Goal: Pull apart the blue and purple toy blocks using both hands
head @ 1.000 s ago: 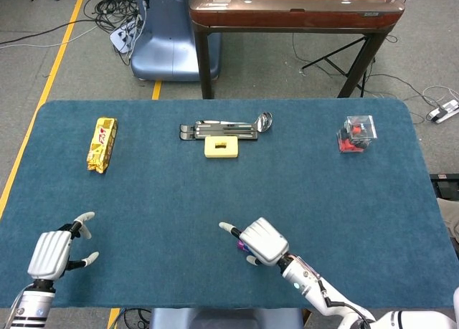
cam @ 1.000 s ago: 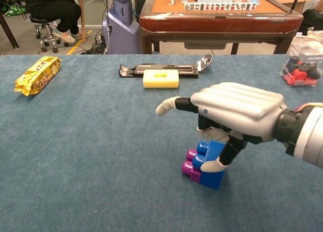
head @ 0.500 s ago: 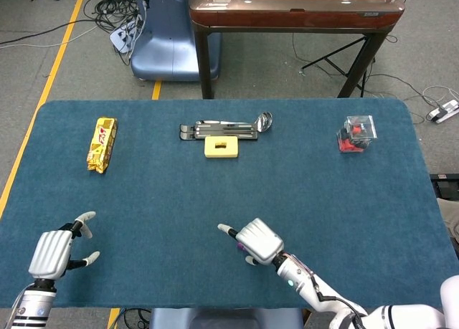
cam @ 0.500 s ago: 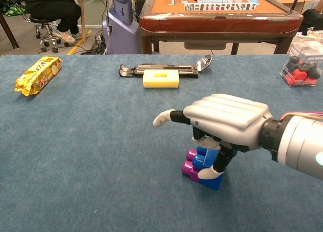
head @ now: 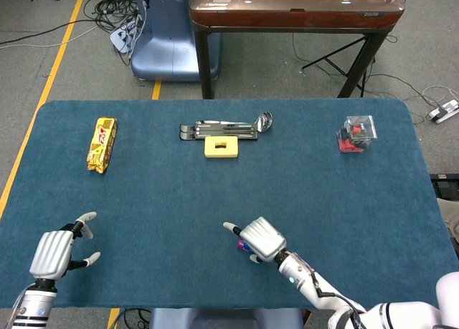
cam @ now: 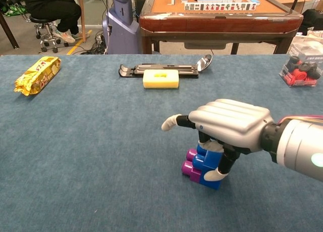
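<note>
The blue block [cam: 206,161] and the purple block [cam: 189,167] stand joined on the blue cloth, near the front middle. My right hand [cam: 229,123] covers them from above. Its thumb presses the front of the blue block, other fingers curl down behind it, and one finger points out to the left. In the head view the right hand [head: 262,239] hides the blocks except a purple and blue sliver [head: 244,248]. My left hand [head: 54,251] hovers at the near left corner, fingers apart and empty, far from the blocks.
A yellow snack packet [head: 102,143] lies at the far left. A yellow sponge [head: 221,146] and a black holder with a spoon [head: 222,129] sit at the far middle. A clear box of red parts [head: 356,133] is far right. A wooden table [head: 294,10] stands beyond the far edge.
My right hand has settled lower onto the blocks, drifting slightly left and then back right. The blocks and the left hand have stayed put.
</note>
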Robot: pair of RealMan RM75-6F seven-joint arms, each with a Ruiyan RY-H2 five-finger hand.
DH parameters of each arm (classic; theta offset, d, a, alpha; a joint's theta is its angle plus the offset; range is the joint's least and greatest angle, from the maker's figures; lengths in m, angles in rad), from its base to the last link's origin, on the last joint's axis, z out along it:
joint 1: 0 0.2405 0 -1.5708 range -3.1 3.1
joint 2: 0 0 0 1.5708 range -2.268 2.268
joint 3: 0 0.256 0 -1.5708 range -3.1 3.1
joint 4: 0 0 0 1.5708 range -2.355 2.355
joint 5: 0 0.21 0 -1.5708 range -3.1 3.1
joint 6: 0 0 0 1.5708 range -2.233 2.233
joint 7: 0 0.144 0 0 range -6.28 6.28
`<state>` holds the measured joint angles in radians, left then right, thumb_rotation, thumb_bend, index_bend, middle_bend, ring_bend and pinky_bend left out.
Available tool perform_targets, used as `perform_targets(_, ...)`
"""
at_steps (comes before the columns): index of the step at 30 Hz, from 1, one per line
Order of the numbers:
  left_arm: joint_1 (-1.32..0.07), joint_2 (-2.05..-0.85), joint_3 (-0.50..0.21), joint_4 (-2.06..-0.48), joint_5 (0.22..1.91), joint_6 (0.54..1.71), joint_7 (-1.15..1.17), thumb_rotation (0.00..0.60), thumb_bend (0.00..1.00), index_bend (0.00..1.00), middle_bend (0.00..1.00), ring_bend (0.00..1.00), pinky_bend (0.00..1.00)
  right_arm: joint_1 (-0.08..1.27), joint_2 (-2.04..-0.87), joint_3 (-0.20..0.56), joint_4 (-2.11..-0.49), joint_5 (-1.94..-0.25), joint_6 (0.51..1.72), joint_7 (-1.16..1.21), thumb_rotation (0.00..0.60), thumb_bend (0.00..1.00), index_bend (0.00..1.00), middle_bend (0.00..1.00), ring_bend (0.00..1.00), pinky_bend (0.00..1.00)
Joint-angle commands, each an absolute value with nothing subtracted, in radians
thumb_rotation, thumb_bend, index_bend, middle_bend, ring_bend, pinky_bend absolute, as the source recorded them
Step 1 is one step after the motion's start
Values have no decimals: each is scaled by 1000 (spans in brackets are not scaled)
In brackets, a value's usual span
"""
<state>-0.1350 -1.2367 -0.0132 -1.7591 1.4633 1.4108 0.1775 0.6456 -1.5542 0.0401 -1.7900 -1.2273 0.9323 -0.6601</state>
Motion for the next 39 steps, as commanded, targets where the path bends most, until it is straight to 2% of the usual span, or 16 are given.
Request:
perform_targets(1, -135, -1237, -12, -1759, 1464, 1411, 178, 600, 24, 257, 486, 458, 736, 649, -1557, 38, -1783, -1221, 934, -658, 600, 0, 157, 993, 972, 978)
perform_targets(29, -136, -1242, -12, -1765, 1465, 1406, 187, 600, 23, 257, 487, 459, 736, 654, -1518, 34, -1738, -1165, 969, -606, 600, 0, 157, 993, 972, 978)
perform_targets(39, -134, -1245, -8, -1765, 1463, 1405, 189, 600, 24, 257, 487, 459, 736, 696, -1464, 44, -1769, -1089, 880, -566, 600, 0, 157, 995, 972, 978)
